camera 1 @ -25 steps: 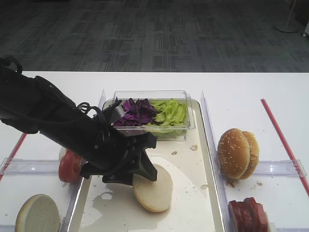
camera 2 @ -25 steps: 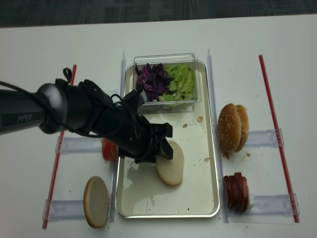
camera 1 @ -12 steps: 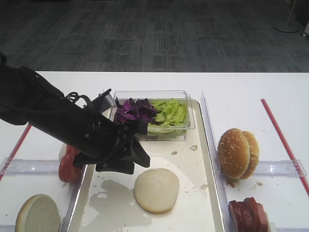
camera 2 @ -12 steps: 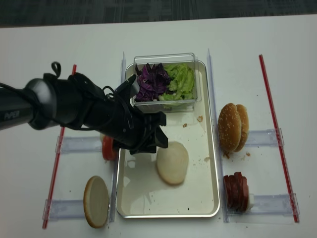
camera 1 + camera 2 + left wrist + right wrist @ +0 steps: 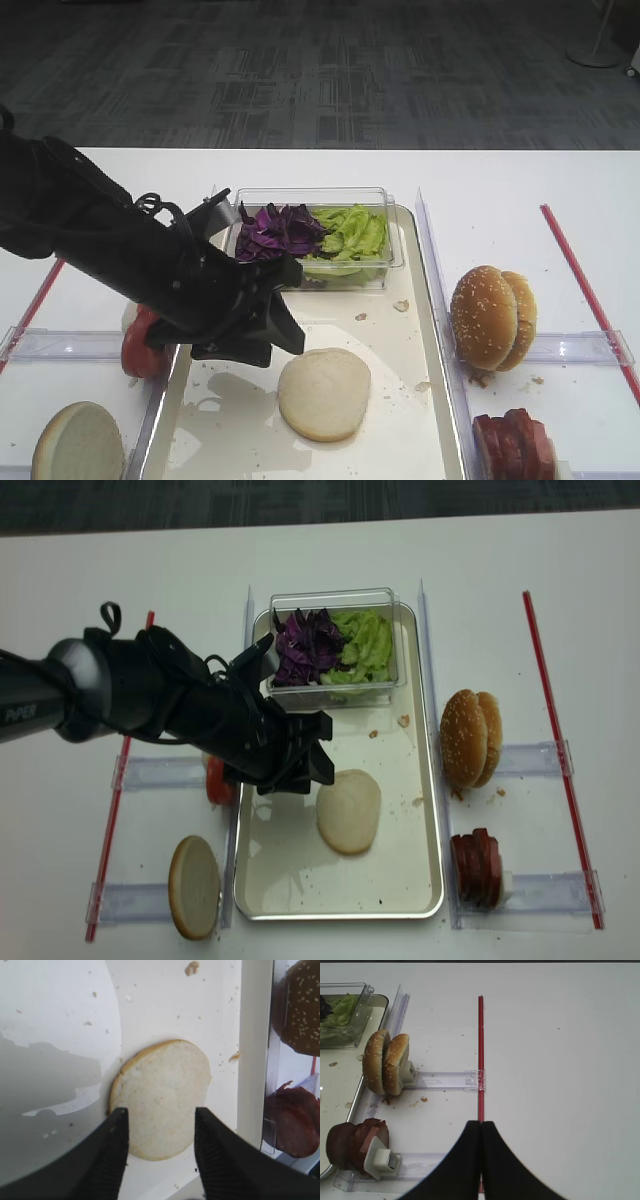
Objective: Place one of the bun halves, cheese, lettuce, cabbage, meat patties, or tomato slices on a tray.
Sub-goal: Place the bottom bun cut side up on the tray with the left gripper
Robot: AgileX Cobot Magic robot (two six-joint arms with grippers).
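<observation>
A pale bun half lies flat on the tray. My left gripper hovers just left of it, open, nothing between its fingers. A second bun half lies outside the tray at the front left. Tomato slices stand left of the tray, meat patties to its right. Cabbage and lettuce fill a clear box. Cheese is out of view. My right gripper is part open and empty over the white table.
Two sesame-seeded bun halves stand on edge right of the tray. Clear plastic rails and red strips lie on the table. The clear box sits at the tray's far end.
The bun half, tilted under my left gripper a second ago, now lies flat on the tray. The left gripper has drawn back to the left and clear of it.
</observation>
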